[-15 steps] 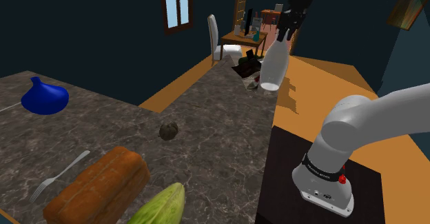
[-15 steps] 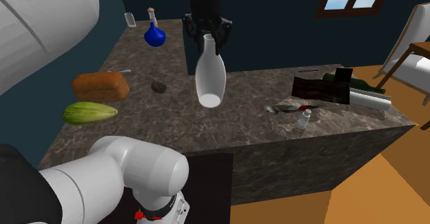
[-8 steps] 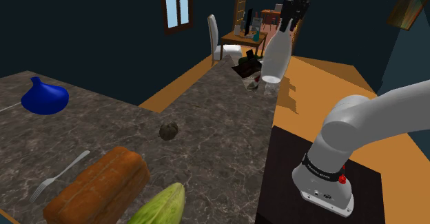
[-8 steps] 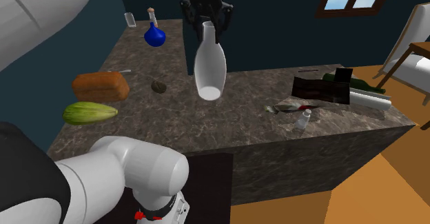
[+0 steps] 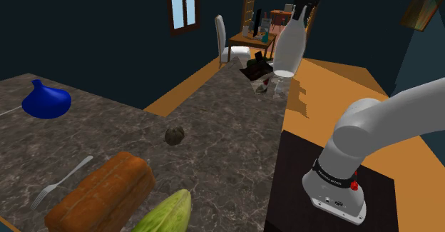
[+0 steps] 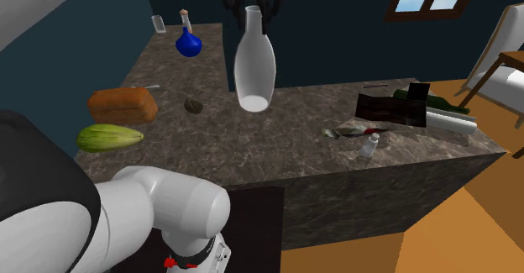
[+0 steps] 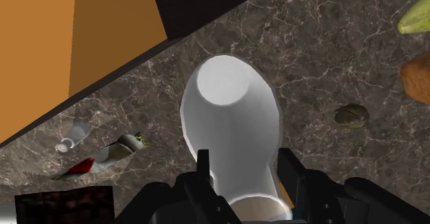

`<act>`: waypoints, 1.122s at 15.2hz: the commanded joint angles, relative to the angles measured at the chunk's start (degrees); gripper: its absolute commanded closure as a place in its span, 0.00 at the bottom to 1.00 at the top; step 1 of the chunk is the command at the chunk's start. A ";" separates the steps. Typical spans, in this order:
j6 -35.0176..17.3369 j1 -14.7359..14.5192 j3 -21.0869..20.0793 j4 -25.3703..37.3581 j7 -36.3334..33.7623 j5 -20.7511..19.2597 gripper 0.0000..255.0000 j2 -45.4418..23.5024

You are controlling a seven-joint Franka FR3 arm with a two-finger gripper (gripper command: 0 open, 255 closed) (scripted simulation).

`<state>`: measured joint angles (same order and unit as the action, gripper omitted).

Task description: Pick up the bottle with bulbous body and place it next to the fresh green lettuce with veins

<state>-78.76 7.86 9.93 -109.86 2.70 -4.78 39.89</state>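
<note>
Bottle (image 6: 254, 65) | white; neck up; axis seemingly near-vertical | tool (image 6: 252, 13) grasping neck

Bottle (image 6: 254, 65), neck clasped in the gripper (image 6: 252, 11), hangs clear above the worktop (image 6: 277, 145), between the small lump (image 6: 193, 105) and the box (image 6: 393, 109) at the second exterior view's right end. Loaf (image 6: 123, 105) and lettuce (image 6: 110, 137) lie side by side along that view's left edge, with the lettuce nearer the stand-side corner. The flask (image 6: 188, 44) stands by the far left corner.
</note>
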 commanded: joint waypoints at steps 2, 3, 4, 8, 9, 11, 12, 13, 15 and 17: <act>0.92 -0.28 -1.21 1.68 -1.31 0.69 1.00 -0.83; 0.81 -0.48 -2.44 1.56 -2.72 1.31 1.00 -0.89; 0.69 -0.69 -3.68 1.50 -4.11 1.93 1.00 -1.01; 0.13 -1.57 -8.54 1.87 -9.67 4.34 1.00 -2.06; -0.03 -1.78 -9.75 2.12 -11.05 4.91 1.00 -2.47; -0.37 -2.22 -12.16 2.80 -13.81 6.00 1.00 -3.47; -0.55 -2.43 -13.36 3.24 -15.19 6.51 1.00 -4.05; -0.72 -2.62 -14.57 3.74 -16.56 6.99 1.00 -4.70; -1.08 -3.01 -16.98 4.94 -19.32 7.86 1.00 -6.16; -1.43 -3.38 -19.40 6.41 -22.10 8.59 1.00 -7.86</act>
<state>-79.78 4.68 -8.13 -104.08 -17.82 3.38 32.94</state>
